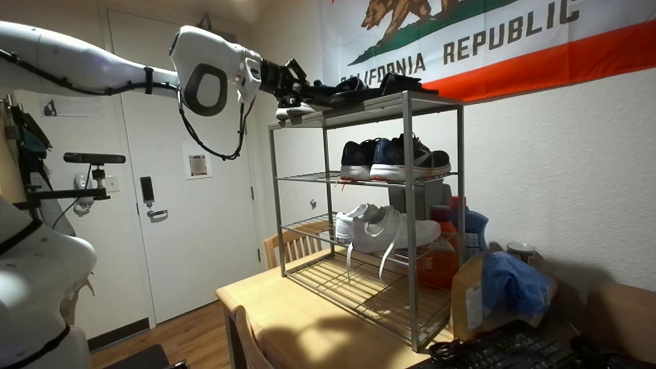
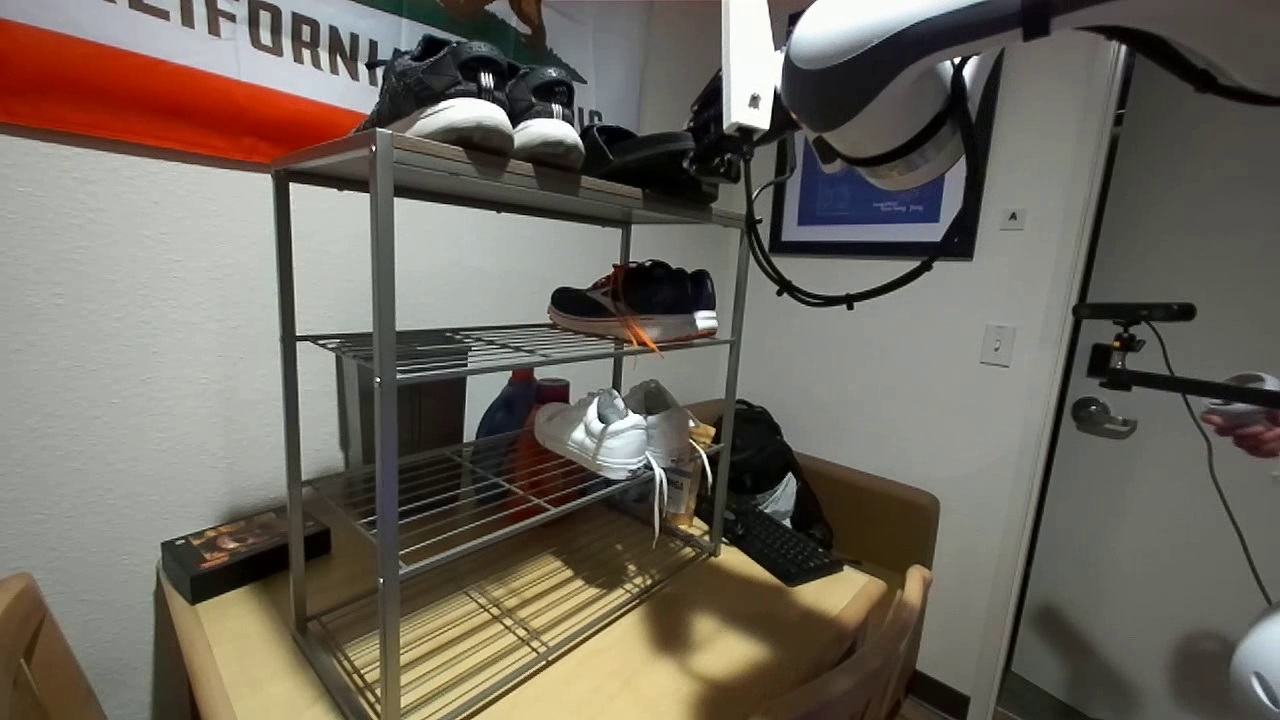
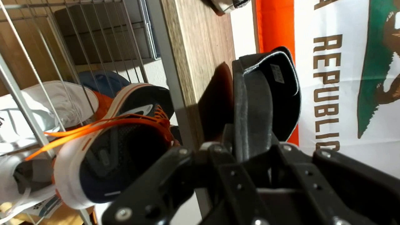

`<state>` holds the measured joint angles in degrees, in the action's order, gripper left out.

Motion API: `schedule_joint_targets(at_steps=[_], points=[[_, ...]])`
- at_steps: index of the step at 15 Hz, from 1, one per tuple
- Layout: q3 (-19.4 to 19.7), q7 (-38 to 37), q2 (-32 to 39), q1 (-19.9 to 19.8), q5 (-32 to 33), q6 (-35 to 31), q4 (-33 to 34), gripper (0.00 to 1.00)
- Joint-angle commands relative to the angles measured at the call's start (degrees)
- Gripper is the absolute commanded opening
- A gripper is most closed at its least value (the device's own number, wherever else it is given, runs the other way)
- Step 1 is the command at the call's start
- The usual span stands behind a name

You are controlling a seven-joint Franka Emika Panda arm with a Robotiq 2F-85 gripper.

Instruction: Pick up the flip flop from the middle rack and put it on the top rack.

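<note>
In exterior view, arm (image 1: 118,66) extends from 9 o'clock, end tilted toward 4. In wrist view, gripper (image 3: 251,140) clenched on near end of flip flop (image 3: 258,106), length toward 12, over top rack (image 3: 206,40); contact unclear.

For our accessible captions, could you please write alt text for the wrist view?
A black flip flop extends from the hand, over or on the top rack. At left, shelved lower, are a dark sneaker with orange laces and white shoes.
</note>
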<state>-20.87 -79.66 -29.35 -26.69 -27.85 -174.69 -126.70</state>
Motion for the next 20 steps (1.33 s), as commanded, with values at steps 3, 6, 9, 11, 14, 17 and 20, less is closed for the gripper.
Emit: schedule_joint_targets(at_steps=[3, 6, 9, 11, 14, 17, 20], points=[[-0.4, -0.1, 0.6, -0.4, 0.0, 0.5, 0.8, 0.23], [-0.8, -0.7, 0.5, -0.8, 0.0, 1.0, 0.5, 0.06], [-1.8, -1.5, 0.8, -1.2, 0.2, 1.9, 1.1, 0.06], [-3.1, -2.4, 1.4, -2.4, 0.6, 2.5, 1.6, 0.06], [-5.1, -3.2, 2.2, -3.8, 0.8, 2.2, 2.5, 0.06], [-7.1, -3.7, 2.9, -6.2, 1.1, 2.0, 3.6, 0.06], [-8.8, -4.4, 3.8, -9.3, 1.1, 2.3, 5.2, 0.06]])
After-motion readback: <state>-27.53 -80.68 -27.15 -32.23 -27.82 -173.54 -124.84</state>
